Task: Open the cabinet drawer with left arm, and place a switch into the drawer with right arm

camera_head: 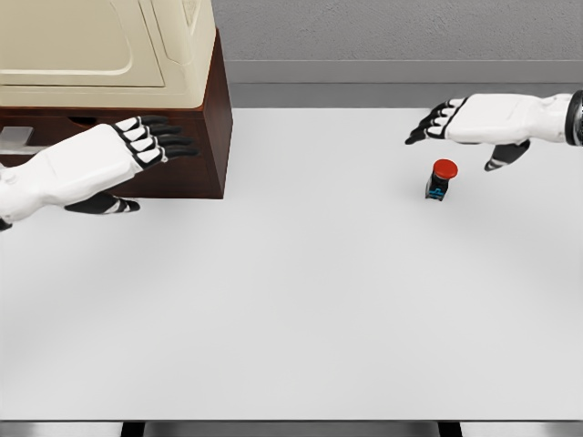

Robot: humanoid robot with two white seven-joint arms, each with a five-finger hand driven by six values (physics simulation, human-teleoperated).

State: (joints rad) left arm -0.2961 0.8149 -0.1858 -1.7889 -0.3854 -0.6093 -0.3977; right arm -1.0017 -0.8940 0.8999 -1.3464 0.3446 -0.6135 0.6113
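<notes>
Drawer [55, 127] unopened; switch [440, 179] on surface [301, 300], ungrasped. My left robot hand [137, 146] and right robot hand [455, 118] both open, empty.

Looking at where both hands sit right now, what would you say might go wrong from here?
1. The right hand hovers open just above the small red-topped switch; a careless descent might knock it over or push it away rather than grasp it.
2. The left hand is open in front of the cabinet, gripping nothing; its fingers might slip off the drawer front.
3. The drawer does not look pulled out, so bringing the switch early would leave nowhere to put it.
</notes>
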